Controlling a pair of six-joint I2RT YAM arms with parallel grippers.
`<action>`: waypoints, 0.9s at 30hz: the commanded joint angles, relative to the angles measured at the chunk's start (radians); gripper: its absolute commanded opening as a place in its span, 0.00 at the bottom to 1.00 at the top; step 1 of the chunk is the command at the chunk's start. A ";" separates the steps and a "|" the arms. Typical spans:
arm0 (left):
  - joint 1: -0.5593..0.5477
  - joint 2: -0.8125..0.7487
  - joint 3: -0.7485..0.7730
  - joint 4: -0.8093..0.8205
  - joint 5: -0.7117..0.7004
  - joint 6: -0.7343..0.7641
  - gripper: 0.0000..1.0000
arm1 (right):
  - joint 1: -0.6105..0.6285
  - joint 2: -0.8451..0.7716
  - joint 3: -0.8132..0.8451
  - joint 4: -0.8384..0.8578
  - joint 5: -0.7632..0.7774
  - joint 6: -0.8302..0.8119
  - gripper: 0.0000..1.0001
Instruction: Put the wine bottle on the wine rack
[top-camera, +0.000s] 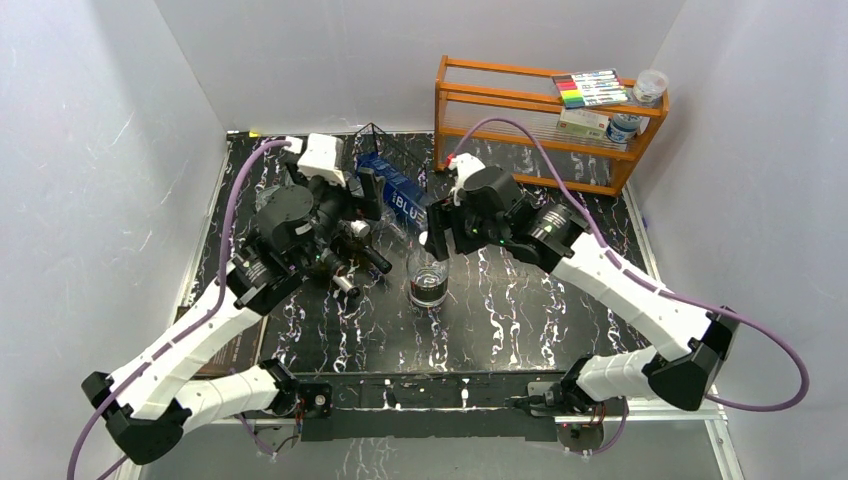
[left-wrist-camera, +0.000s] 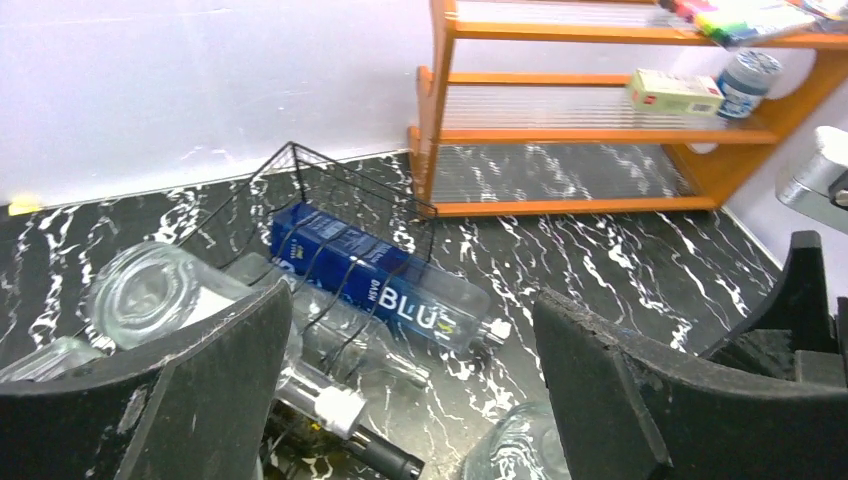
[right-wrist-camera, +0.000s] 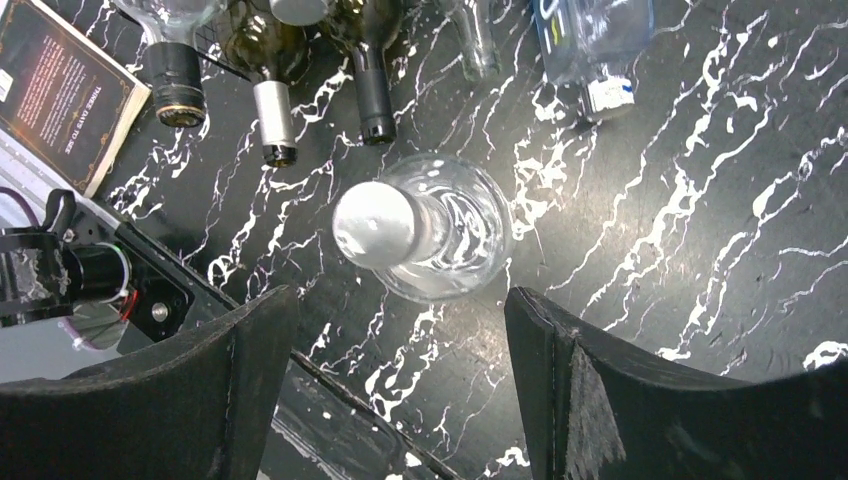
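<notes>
A clear glass wine bottle (top-camera: 428, 281) stands upright on the black marble table, seen from above in the right wrist view (right-wrist-camera: 440, 235) with its silver cap towards me. My right gripper (top-camera: 438, 240) (right-wrist-camera: 400, 390) is open and empty, above and just beside the bottle, not touching it. The black wire wine rack (top-camera: 378, 145) (left-wrist-camera: 330, 190) stands at the back and holds several lying bottles, among them a blue "BLU" bottle (top-camera: 400, 196) (left-wrist-camera: 385, 285). My left gripper (top-camera: 358, 212) (left-wrist-camera: 410, 400) is open and empty, over the necks of the racked bottles.
An orange wooden shelf unit (top-camera: 540, 125) (left-wrist-camera: 590, 205) with markers, a box and jars stands at the back right. Several bottle necks (right-wrist-camera: 272, 115) stick out of the rack towards the front. A dark book (right-wrist-camera: 55, 85) lies at the table's left front.
</notes>
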 joint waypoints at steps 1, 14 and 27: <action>0.002 -0.033 -0.048 0.005 -0.121 -0.016 0.89 | 0.052 0.073 0.096 0.013 0.083 -0.035 0.86; 0.002 -0.106 -0.261 -0.041 -0.054 -0.348 0.89 | 0.062 0.255 0.208 -0.096 0.130 -0.006 0.63; 0.002 0.029 -0.330 0.011 0.323 -0.337 0.89 | -0.081 0.133 0.042 0.018 0.059 0.109 0.17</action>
